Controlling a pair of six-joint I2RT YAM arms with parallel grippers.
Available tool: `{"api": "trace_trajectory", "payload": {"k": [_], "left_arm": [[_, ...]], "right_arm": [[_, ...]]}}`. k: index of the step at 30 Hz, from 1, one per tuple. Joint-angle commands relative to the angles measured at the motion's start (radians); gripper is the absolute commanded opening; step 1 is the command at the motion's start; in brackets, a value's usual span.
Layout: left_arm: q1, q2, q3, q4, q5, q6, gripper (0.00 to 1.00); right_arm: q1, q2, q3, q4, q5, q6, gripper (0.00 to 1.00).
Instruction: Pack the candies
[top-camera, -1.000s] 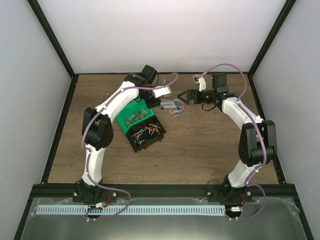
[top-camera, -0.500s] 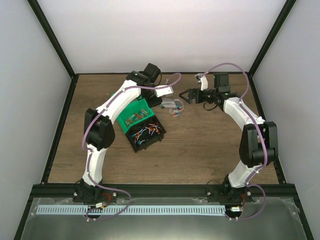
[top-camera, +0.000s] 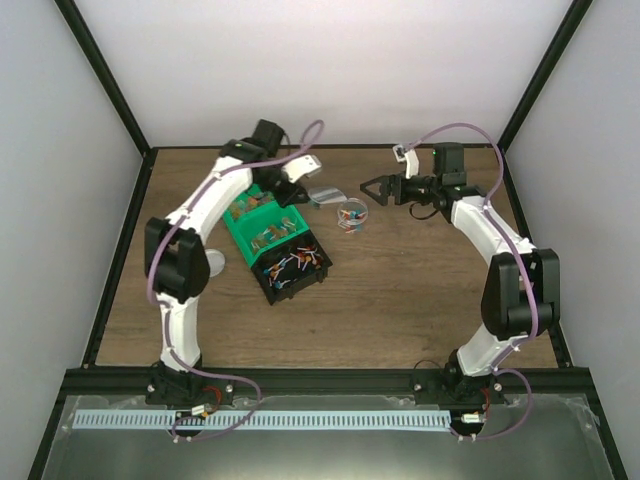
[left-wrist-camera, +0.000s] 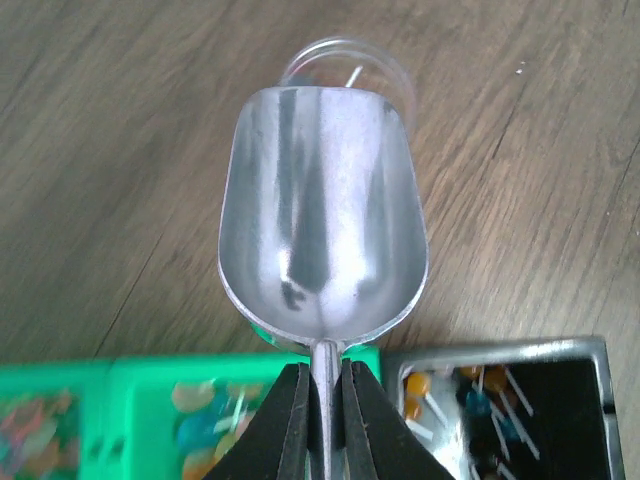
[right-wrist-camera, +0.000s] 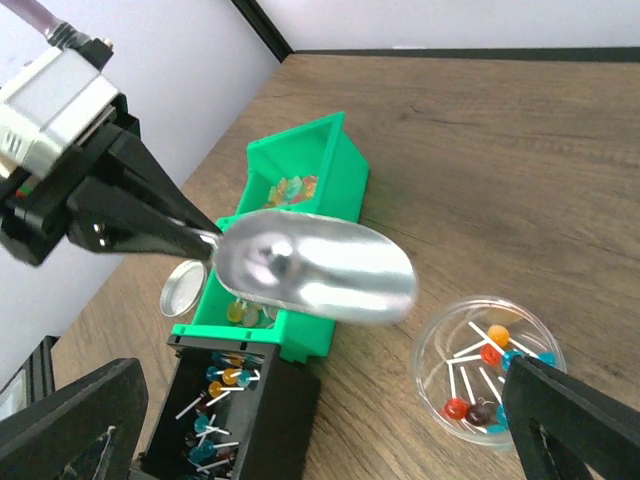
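Note:
The candies are tiny lollipops with white sticks, in red, blue and orange. Many lie in a black bin (top-camera: 291, 268) (right-wrist-camera: 228, 425); a few lie in a clear round cup (top-camera: 350, 218) (right-wrist-camera: 489, 372). My left gripper (top-camera: 292, 190) (left-wrist-camera: 325, 378) is shut on the thin handle of an empty metal scoop (top-camera: 322, 195) (left-wrist-camera: 321, 215) (right-wrist-camera: 316, 266). The scoop hangs above the table just left of the cup. My right gripper (top-camera: 371, 189) (right-wrist-camera: 320, 440) is open and empty, just right of the cup, facing it.
A green bin (top-camera: 258, 222) (right-wrist-camera: 301, 188) with duller candy pieces adjoins the black bin at the back left. A round silver lid (top-camera: 213, 262) (right-wrist-camera: 185, 288) lies left of the bins. Black frame posts edge the table.
My left arm has risen a little and turned, keeping the scoop near the cup. My right arm has barely moved.

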Motion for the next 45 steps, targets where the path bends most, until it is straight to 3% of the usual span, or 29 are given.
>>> {"api": "trace_trajectory", "payload": {"k": [1, 10, 15, 24, 45], "left_arm": [[0.129, -0.176, -0.125, 0.077, 0.119, -0.026, 0.04], [0.383, -0.351, -0.354, 0.025, 0.029, 0.138, 0.04], [0.473, -0.37, -0.355, -0.043, -0.093, 0.244, 0.04], [0.483, -0.282, -0.231, -0.134, -0.319, 0.337, 0.04], [0.387, -0.048, -0.032, -0.252, -0.476, 0.42, 0.04]], "right_arm": [[-0.01, -0.031, 0.004, 0.054, -0.086, 0.0, 1.0], [0.097, 0.093, 0.148, 0.022, -0.046, 0.013, 1.0], [0.201, 0.16, 0.22, 0.009, 0.032, -0.007, 0.99], [0.327, 0.283, 0.323, 0.019, 0.168, -0.023, 0.93], [0.459, 0.549, 0.497, 0.075, 0.334, -0.031, 0.84]]}}
